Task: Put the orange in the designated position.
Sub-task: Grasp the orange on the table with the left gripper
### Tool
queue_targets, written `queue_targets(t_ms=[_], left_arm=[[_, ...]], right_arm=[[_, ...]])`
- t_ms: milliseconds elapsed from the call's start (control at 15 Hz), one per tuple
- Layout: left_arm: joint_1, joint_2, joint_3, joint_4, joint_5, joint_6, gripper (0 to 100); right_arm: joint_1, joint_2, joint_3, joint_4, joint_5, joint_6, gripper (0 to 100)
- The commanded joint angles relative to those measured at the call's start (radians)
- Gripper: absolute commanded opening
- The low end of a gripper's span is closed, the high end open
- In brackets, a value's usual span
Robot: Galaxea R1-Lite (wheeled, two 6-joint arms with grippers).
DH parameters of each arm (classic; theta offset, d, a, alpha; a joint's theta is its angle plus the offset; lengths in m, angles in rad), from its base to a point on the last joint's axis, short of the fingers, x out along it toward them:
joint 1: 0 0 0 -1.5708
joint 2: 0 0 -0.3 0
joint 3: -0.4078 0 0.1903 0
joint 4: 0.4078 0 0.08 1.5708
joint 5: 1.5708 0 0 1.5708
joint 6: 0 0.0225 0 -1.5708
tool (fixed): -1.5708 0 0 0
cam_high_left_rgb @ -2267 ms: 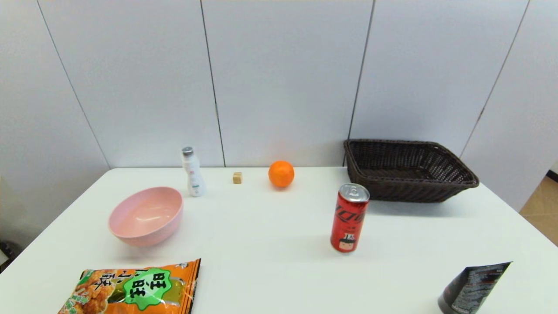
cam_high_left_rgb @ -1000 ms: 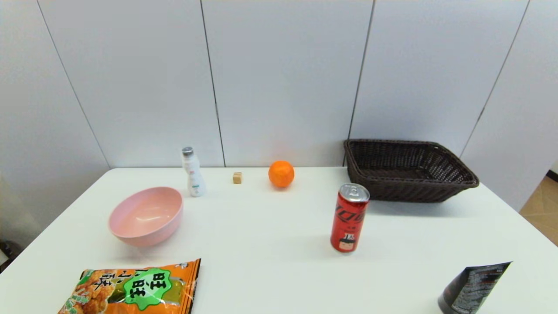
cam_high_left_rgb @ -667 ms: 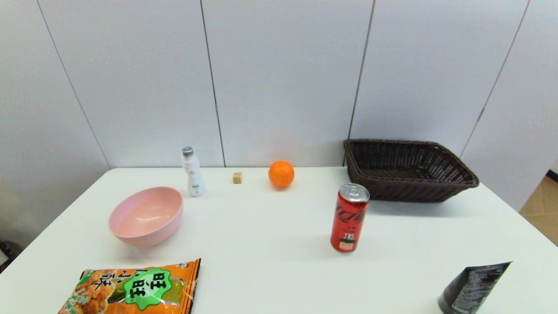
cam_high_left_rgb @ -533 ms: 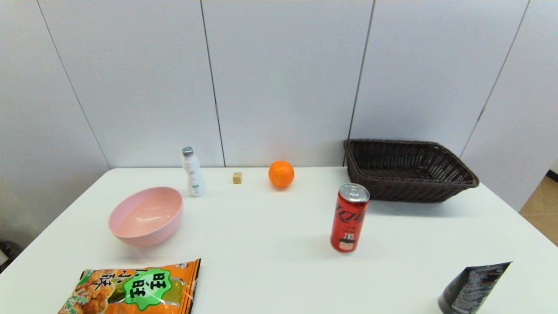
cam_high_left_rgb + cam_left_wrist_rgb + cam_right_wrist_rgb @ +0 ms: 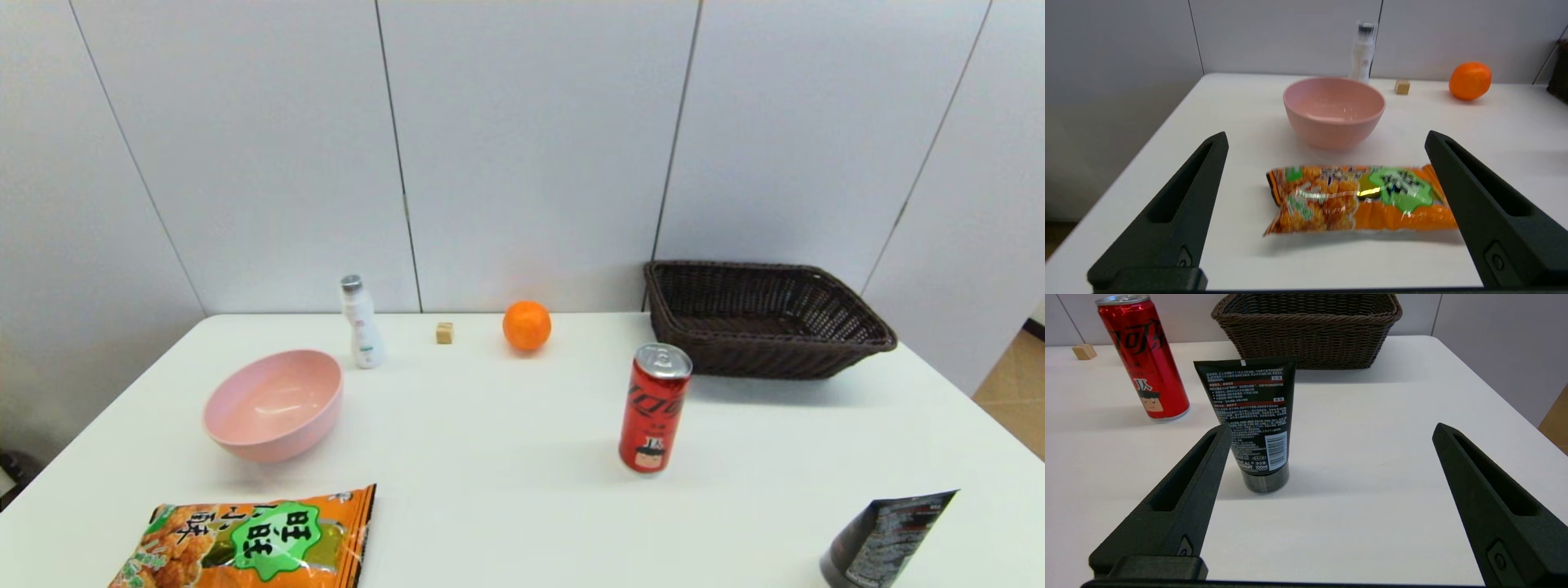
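Observation:
The orange [image 5: 526, 325] rests on the white table near the back wall, between a small tan cube [image 5: 444, 332] and the dark wicker basket [image 5: 849, 353]; it also shows far off in the left wrist view as the orange [image 5: 1470, 80]. Neither arm appears in the head view. My left gripper [image 5: 1327, 141] is open at the table's near left, with the snack bag [image 5: 1359, 198] lying ahead of it. My right gripper [image 5: 1331, 430] is open at the near right, with a black tube [image 5: 1257, 420] ahead of it. Both are far from the fruit and hold nothing.
A pink bowl [image 5: 274, 403] sits left of centre, a white bottle [image 5: 360, 322] behind it. The red can [image 5: 653, 407] stands in front of the basket [image 5: 1306, 330]. The orange-and-green snack bag [image 5: 253, 543] lies at the near left edge, the black tube [image 5: 886, 535] at the near right.

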Motion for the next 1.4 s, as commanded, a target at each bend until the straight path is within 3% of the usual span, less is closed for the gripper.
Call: queue_targets(t_ms=[67,267,800,1400], left_arm=[[0.0,0.284,-0.246,0.001,-0.006,0.017,100],[-0.006,0.511,-0.47,0.001,-0.034,0.02,100],[-0.314,0.977,-0.961,0.007,-0.035,0.023,100],[-0.448,1.328,-1.044,0.021,-0.038,0.025,100]], right_arm=[[0.0,0.001,0.0,0.0,0.0,0.0,100],[0.0,0.001,0.0,0.0,-0.002,0.0,100],[0.0,0.001,-0.001,0.0,-0.002,0.0,100],[0.0,0.001,0.0,0.0,0.0,0.0,100]])
